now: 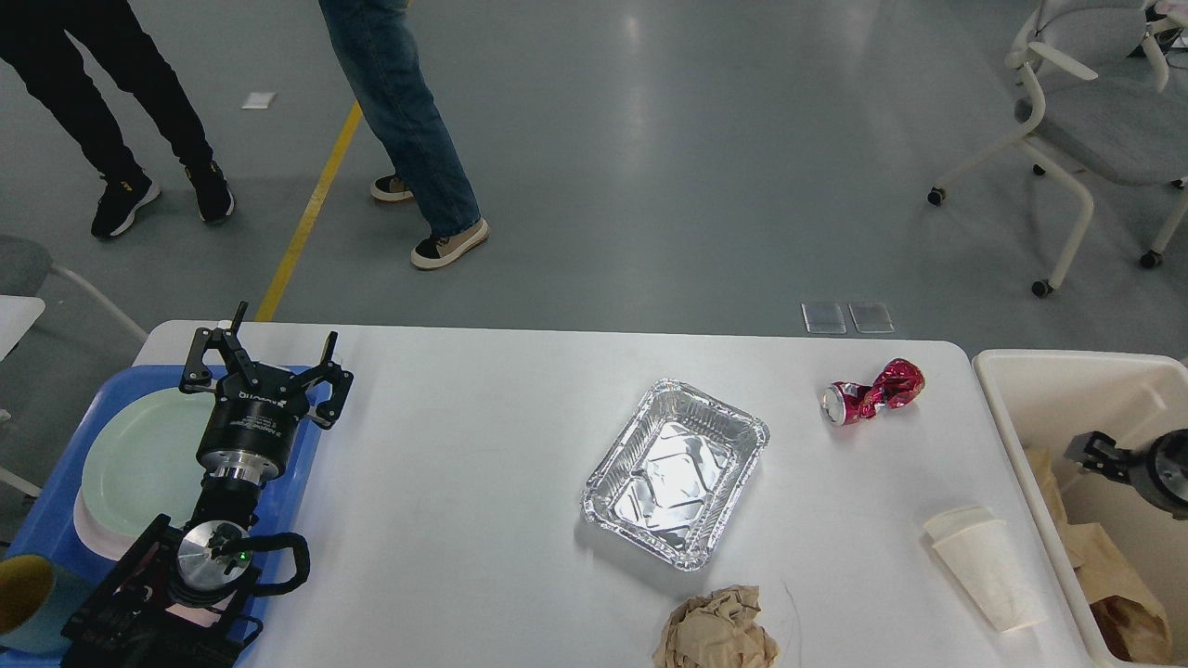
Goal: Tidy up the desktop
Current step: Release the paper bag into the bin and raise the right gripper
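Filling the lower frame, the desktop [483, 482] carries a foil tray [676, 470] near its middle, a crushed red can [872, 391] toward the far right, a paper cup [989, 567] lying on its side and a crumpled brown paper ball [716, 631] at the near edge. The left gripper [269, 357] hangs over the blue tray [56, 501] and its pale plate [139, 455], fingers spread wide and holding nothing; the right gripper [1095, 453] sits over the cream bin [1021, 390], and I cannot tell how its jaws stand.

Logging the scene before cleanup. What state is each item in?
foil tray: upright, empty
red can: crushed, on its side
paper cup: tipped over
brown paper: crumpled
left end effector: open, over the blue tray
right end effector: over the bin, grip unclear
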Tool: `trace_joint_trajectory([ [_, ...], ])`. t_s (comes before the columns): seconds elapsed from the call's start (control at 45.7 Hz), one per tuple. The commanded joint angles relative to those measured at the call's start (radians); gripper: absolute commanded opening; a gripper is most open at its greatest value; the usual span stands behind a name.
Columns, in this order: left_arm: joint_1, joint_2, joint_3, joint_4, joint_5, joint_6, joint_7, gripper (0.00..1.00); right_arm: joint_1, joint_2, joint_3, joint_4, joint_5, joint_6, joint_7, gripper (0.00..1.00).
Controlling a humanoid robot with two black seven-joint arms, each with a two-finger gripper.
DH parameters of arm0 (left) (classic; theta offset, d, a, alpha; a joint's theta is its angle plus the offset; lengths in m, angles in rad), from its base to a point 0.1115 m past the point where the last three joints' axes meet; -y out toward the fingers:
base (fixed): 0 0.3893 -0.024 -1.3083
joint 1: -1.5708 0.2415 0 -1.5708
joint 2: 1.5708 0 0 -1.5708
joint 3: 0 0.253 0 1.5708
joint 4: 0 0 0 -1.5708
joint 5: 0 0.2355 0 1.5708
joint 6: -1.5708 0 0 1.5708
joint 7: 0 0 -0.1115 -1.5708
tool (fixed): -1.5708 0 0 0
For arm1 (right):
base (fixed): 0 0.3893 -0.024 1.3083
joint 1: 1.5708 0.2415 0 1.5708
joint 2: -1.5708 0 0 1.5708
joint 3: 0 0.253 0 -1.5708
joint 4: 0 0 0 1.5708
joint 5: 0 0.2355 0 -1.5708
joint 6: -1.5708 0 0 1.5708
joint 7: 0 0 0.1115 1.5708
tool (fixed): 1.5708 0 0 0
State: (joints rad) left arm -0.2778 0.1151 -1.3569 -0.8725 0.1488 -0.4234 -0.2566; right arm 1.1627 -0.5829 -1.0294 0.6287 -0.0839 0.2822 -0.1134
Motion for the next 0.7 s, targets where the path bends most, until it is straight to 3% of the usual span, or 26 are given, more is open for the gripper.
trace_joint_trajectory([
  [0.0, 0.000, 0.000, -0.001, 0.000, 0.000, 0.000, 0.000, 0.96, 0.267, 0.002, -0.153, 0.218, 0.000, 0.086, -0.002, 1.00],
  [0.131, 0.002, 0.000, 0.001, 0.000, 0.000, 0.000, 0.000, 0.96, 0.560, 0.037, -0.219, 0.387, 0.000, 0.299, -0.003, 1.00],
  [0.175, 0.000, 0.000, 0.001, 0.001, 0.000, 0.000, 0.000, 0.96, 0.680, 0.078, -0.236, 0.410, 0.001, 0.442, -0.005, 1.00],
  [0.219, 0.000, 0.000, 0.001, 0.000, 0.000, 0.000, -0.001, 0.96, 0.741, 0.106, -0.236, 0.417, 0.004, 0.520, -0.008, 1.00],
  [0.306, 0.002, 0.000, 0.001, 0.000, 0.000, 0.000, 0.000, 0.96, 0.865, 0.124, -0.239, 0.495, 0.010, 0.604, -0.011, 1.00],
  [0.394, 0.002, 0.000, 0.001, 0.000, 0.000, 0.000, 0.000, 0.96, 0.983, 0.140, -0.248, 0.653, 0.010, 0.615, -0.025, 1.00],
  [0.525, 0.002, 0.000, 0.001, 0.001, 0.000, 0.000, 0.000, 0.96, 1.147, 0.210, -0.233, 0.874, 0.015, 0.603, -0.097, 0.99],
  [0.678, 0.002, 0.000, 0.001, 0.001, 0.000, 0.000, 0.000, 0.96, 1.195, 0.282, -0.176, 1.003, 0.033, 0.549, -0.100, 0.97],
])
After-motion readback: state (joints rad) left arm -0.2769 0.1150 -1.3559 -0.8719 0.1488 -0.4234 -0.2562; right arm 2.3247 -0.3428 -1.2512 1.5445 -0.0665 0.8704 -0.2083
